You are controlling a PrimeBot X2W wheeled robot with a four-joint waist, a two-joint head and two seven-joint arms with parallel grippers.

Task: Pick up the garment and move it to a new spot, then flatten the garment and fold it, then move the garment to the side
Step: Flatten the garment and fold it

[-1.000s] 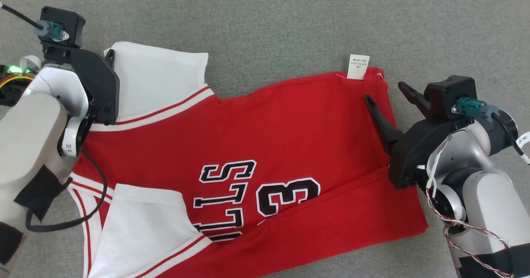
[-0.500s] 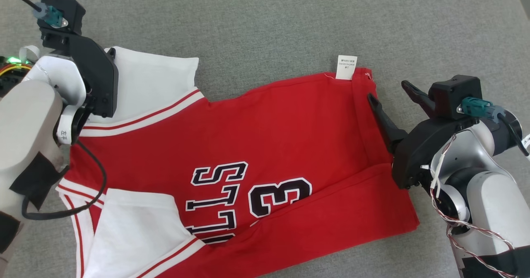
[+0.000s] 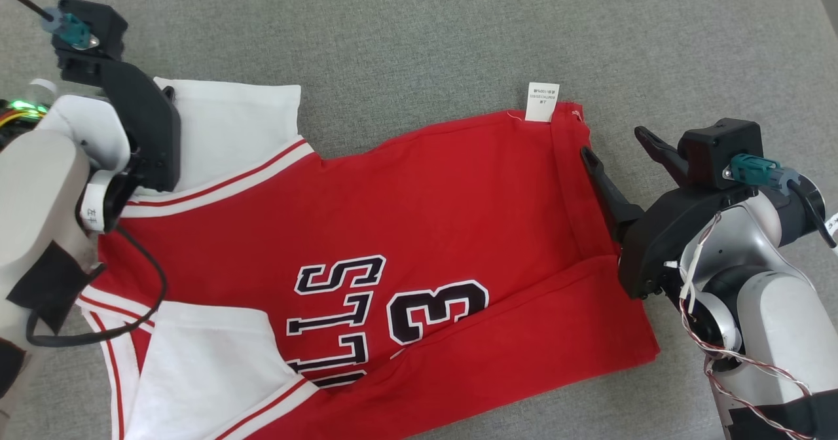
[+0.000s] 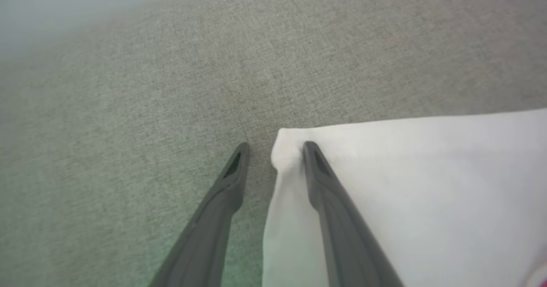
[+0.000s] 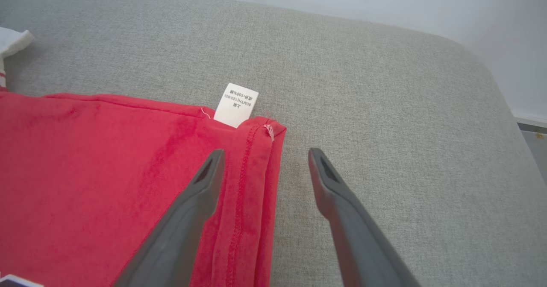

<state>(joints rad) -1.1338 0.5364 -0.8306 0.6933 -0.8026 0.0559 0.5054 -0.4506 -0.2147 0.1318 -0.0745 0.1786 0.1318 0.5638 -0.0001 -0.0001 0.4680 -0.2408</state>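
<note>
The garment [image 3: 393,230] is a red jersey with white sleeves, a number and dark lettering, lying spread on a grey fabric surface. My left gripper [image 4: 273,148] is at the far corner of the upper white sleeve [image 3: 229,126]. It is open, with one finger on the sleeve [image 4: 427,171], the other on the grey surface, and the sleeve's edge between them. My right gripper [image 3: 611,143] stands open astride the red hem near the white label [image 3: 542,101]. In the right wrist view its [image 5: 266,152] left finger lies over the red cloth and its right finger over bare surface.
The grey surface [image 3: 425,34] runs wide beyond the garment at the top. Its rounded far edge [image 5: 491,77] shows in the right wrist view. A second white sleeve [image 3: 203,368] lies at the lower left. A black cable [image 3: 154,296] loops from my left arm over the jersey.
The whole head picture has slid left, so the camera has turned. Measured against the garment, my right gripper sits a little nearer the hem's outer edge. The garment lies as before.
</note>
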